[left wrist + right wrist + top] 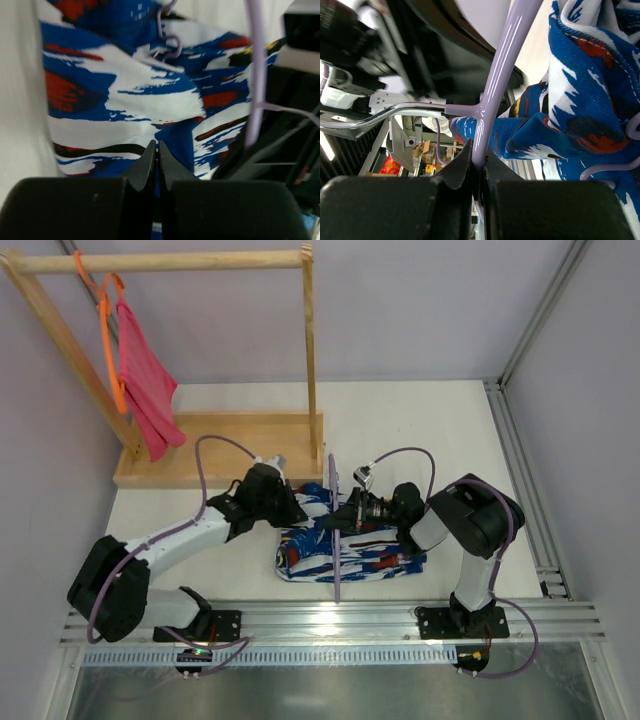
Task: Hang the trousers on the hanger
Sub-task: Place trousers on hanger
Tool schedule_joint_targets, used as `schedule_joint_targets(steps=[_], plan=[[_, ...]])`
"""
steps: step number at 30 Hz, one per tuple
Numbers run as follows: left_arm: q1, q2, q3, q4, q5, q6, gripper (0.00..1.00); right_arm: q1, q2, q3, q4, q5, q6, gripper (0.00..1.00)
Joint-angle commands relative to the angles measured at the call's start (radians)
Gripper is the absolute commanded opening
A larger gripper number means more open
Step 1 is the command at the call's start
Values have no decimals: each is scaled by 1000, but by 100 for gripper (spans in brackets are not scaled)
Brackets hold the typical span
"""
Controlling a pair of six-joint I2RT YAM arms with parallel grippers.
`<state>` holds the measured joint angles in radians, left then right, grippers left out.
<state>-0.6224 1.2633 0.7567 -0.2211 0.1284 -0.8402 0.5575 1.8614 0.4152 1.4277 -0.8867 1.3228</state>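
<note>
Right jaws gripping hanger (493,90), trousers (305,558) part-hidden under arms (180,535)

One camera overhead, two riding the wrists.
The high one stood at the table (440,430)'s six o'clock edge, looking down toward twelve; the wrist ones sat very close, both catching the same trousers (125,100) and hanger (495,75).

Wooden rack (225,455) walls off the far left; bare table (430,430) beyond trousers (300,560) and hanger (335,580) leaves passage.
</note>
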Motion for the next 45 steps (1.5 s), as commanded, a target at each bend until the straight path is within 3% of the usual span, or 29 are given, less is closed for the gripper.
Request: schedule_joint_targets(steps=[1,7,9,13,15,18,21,23,27,31,33,37,39,45], plan=[[-62,79,-48,293,102,-88,1,13,15,-9,204,-24,-14,4],[-174,330,-22,543,123,-158,0,13,24,-12,204,-23,-19,4],[-171,335,-49,617,120,-180,0,13,25,-18,204,-23,-23,4],[-168,317,-48,588,116,-157,2,13,31,-19,204,-20,-22,4],[-165,277,-42,571,119,-154,6,12,30,-21,204,-15,-19,4],[-140,202,-37,479,87,-126,30,13,21,-27,204,-9,-20,6],[-91,116,-74,447,85,-119,39,13,12,-29,204,-12,-16,4],[-71,62,-74,386,68,-67,41,10,4,-27,204,-12,-10,4],[-73,-66,0,7,8,52,32,12,-5,-24,204,-12,-4,4],[-73,-171,-20,-90,14,44,25,12,-5,-27,204,-11,-7,4],[-74,-188,-69,-72,66,18,20,10,-5,-30,204,-9,-7,4],[-111,-135,-197,215,148,-106,5,12,-8,-33,204,-5,-7,4],[-154,-78,-217,273,117,-125,0,12,-10,-33,204,-3,-2,4],[-247,97,-252,460,123,-189,1,12,-21,-39,204,8,1,4]])
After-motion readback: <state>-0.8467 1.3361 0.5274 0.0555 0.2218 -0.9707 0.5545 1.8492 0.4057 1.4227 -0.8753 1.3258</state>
